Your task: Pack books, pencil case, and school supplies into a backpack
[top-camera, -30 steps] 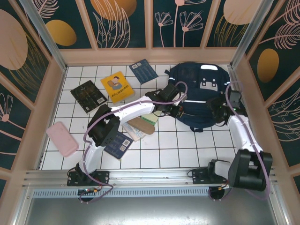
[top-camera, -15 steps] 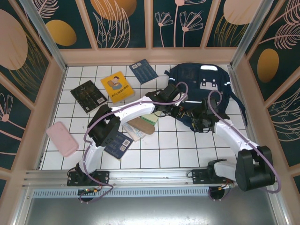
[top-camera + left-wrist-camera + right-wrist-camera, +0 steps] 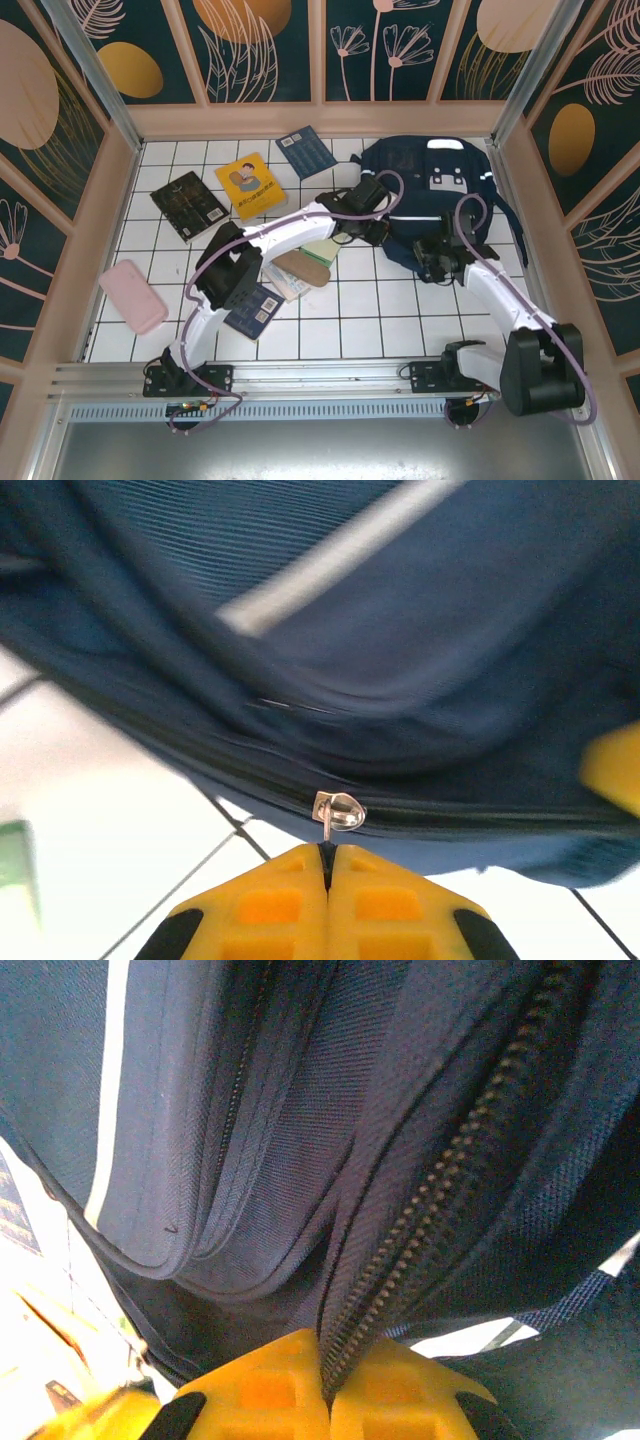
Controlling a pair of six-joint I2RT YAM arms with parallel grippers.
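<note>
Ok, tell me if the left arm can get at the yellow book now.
Probably not yet: the left tool is shut on the backpack zipper pull. The yellow book lies uncovered on the tiles, so after release the way looks free.

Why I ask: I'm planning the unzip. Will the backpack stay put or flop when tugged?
Probably floppy: the backpack folds and sags at the right gripper, shut on its zipper edge. It would likely drag across the tiles, lying loose there. The small zipper pull in the left gripper may slip free.
</note>
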